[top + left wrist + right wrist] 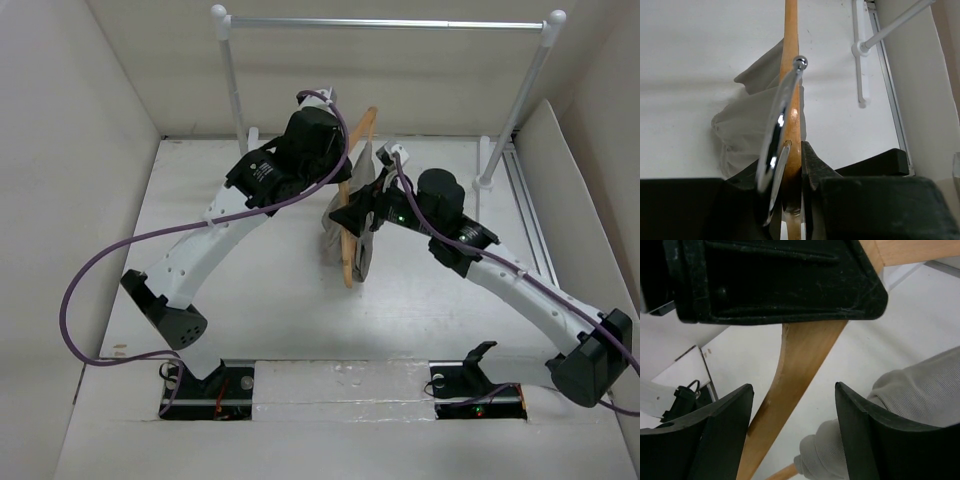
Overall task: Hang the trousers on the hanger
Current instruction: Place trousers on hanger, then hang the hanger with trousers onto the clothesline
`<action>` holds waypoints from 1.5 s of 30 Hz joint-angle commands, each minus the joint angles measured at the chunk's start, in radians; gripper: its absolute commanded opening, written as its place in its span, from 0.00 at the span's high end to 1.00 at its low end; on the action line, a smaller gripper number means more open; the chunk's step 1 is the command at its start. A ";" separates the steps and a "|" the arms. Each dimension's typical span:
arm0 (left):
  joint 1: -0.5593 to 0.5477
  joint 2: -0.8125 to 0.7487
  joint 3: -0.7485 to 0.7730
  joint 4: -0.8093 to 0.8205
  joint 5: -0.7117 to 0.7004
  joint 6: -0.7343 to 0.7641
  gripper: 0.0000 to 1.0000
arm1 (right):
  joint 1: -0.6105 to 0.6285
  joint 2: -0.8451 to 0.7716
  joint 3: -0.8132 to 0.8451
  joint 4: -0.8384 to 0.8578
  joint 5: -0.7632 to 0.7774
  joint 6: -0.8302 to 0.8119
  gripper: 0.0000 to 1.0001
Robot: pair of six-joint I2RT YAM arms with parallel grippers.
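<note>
Hanger: the triangular clothes hanger of light tan wood (346, 262) stands on edge above the middle of the white surface (250, 300), between the two arms, and shows in the top view as a thin slanted strip.
Hook: the thin, shiny metal hook (782, 110) rises from the hanger's top and curves toward the left wrist camera.
Left hand: the left hand (792, 165) is clenched on the wood at the base of the hook, one black finger (812, 165) pressed against each flat face.
Right hand: the right hand (793, 390) is released, with its two black fingers spread wide. One sloping wooden arm of the hanger runs through the gap without touching either finger.
Trousers: the soft, wrinkled grey-beige trousers (742, 122) hang bunched against the lower part of the hanger. In the right wrist view a fold lies just beside one finger. Whether the cloth passes over the bottom bar cannot be told.
Rail: the silver metal rail on white posts (385, 23) stands at the far end, well apart from the hanger.
</note>
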 commanded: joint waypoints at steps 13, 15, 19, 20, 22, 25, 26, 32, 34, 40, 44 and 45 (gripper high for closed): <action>-0.001 -0.014 0.071 0.146 0.007 0.034 1.00 | 0.060 0.028 -0.101 0.463 -0.081 0.307 0.91; -0.001 -0.015 0.074 0.160 0.011 0.035 1.00 | 0.060 0.030 -0.085 0.474 -0.072 0.330 0.95; -0.001 -0.017 0.103 0.178 0.053 0.050 0.54 | 0.047 0.039 -0.009 0.460 -0.038 0.362 1.00; -0.001 -0.021 0.104 0.201 0.065 0.058 0.29 | 0.031 0.045 0.015 0.465 -0.035 0.370 1.00; -0.001 -0.046 0.104 0.230 0.100 0.075 0.14 | -0.008 0.067 0.043 0.472 -0.034 0.402 1.00; -0.001 -0.070 0.145 0.250 0.111 0.086 0.01 | -0.063 0.102 0.089 0.488 -0.044 0.430 1.00; -0.001 -0.075 0.162 0.246 0.111 0.093 0.01 | -0.078 0.113 0.101 0.485 -0.047 0.428 1.00; -0.001 -0.158 0.238 0.252 0.094 0.147 0.01 | -0.193 0.156 0.196 0.474 -0.073 0.421 1.00; -0.001 -0.210 0.224 0.252 0.051 0.173 0.01 | -0.254 0.157 0.216 0.459 -0.084 0.421 1.00; 0.008 -0.346 0.014 0.275 -0.094 0.207 0.01 | -0.431 0.160 0.235 0.478 -0.152 0.454 1.00; 0.018 -0.437 -0.174 0.292 -0.079 0.170 0.01 | -0.566 0.183 0.251 0.502 -0.193 0.488 1.00; 0.019 -0.445 -0.242 0.295 -0.073 0.149 0.01 | -0.586 0.206 0.258 0.511 -0.230 0.494 1.00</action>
